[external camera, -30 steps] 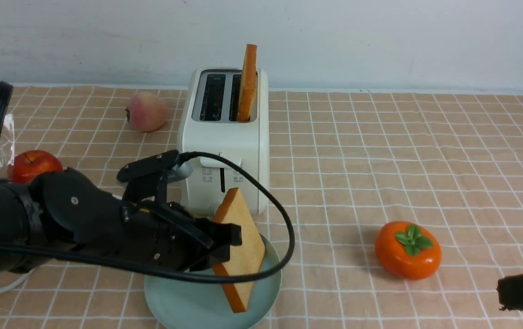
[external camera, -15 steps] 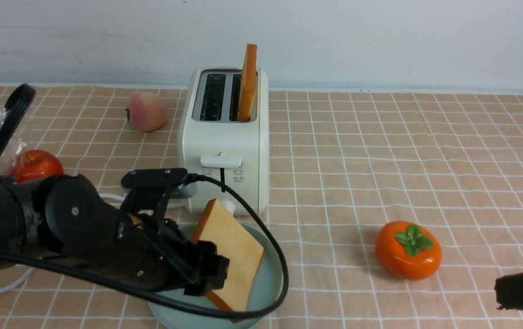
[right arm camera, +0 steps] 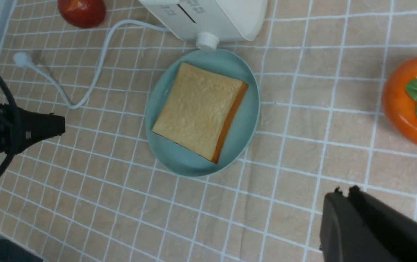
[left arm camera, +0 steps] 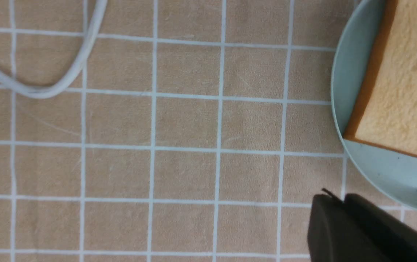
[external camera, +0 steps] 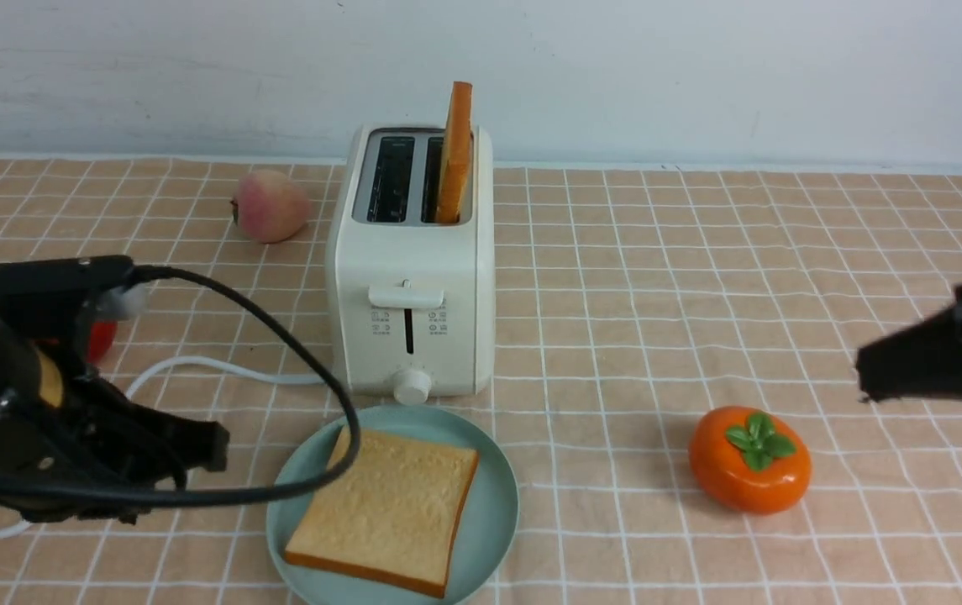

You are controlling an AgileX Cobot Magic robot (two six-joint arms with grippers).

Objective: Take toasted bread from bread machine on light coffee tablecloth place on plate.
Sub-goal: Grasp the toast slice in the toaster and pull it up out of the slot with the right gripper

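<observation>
- Currently, one slice of toast [external camera: 384,521] lies flat on the green plate [external camera: 493,512], with its pale face up.
- The plate sits on the checked tablecloth [external camera: 657,277], just in front of the toaster [external camera: 410,277] and close to its round knob.
- A second slice [external camera: 455,160] stands upright in the right slot of the toaster, and about half of it sticks out above the top.
- The left pincer [external camera: 213,445] is clenched with nothing in it. It hangs low over the cloth, in front of the toaster and to its left, near the plate rim but not touching it.
- The right pincer [external camera: 865,376] is clenched too and carries nothing. It is in the air, well to the right of the toaster.
- An orange persimmon [external camera: 750,458] rests on the cloth, in front of the toaster and to its right.
- A peach [external camera: 270,204] lies to the left of the toaster, toward the wall.
- A red apple [external camera: 98,340] is further left of the toaster, mostly hidden behind the left arm.
- The white cord [external camera: 220,367] runs over the cloth from the toaster's left side.
</observation>
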